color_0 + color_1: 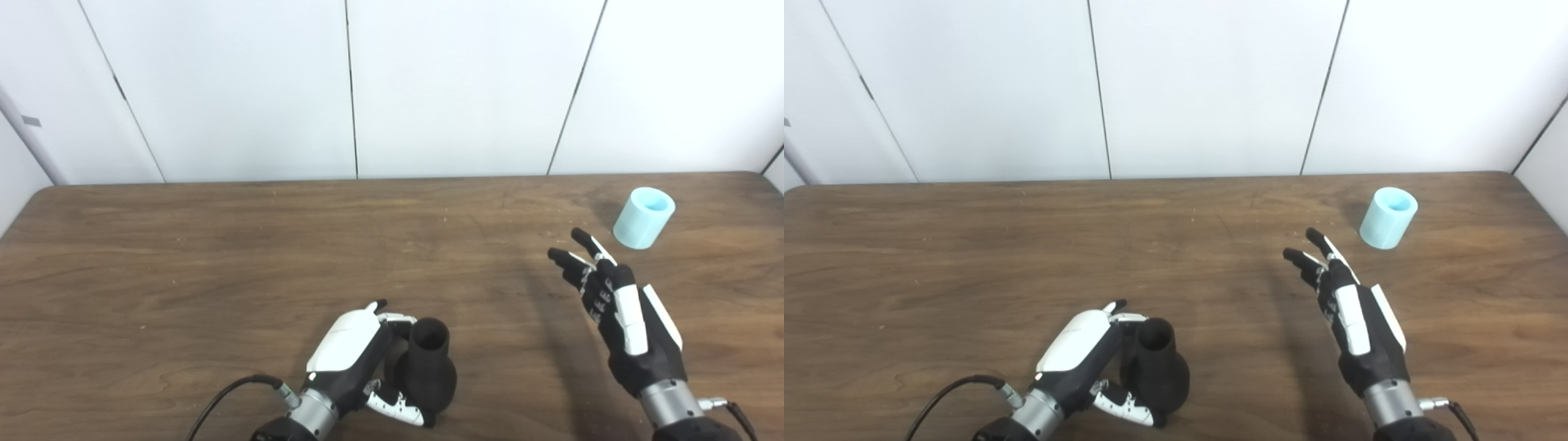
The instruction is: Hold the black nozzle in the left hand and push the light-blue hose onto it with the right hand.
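Black nozzle (427, 367): upright near the front edge of the tabletop (245, 245), mouth up, my left hand (358, 361) wrapped around it.
Light-blue hose (644, 218): short piece, far right, standing alone.
Right hand (618, 306): fingers spread, empty, hovering short of the hose.
Risk: I judge a careless reach tips or rolls the hose away.
Risk: a loose left hold lets the nozzle twist under the push.

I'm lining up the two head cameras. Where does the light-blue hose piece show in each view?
Left eye view: the light-blue hose stands on the table at far right, just beyond the open right hand.
Right eye view: the hose sits further from the right edge, again past the right hand's fingertips.
Shared landmark: the black nozzle held in the left hand, bottom centre.
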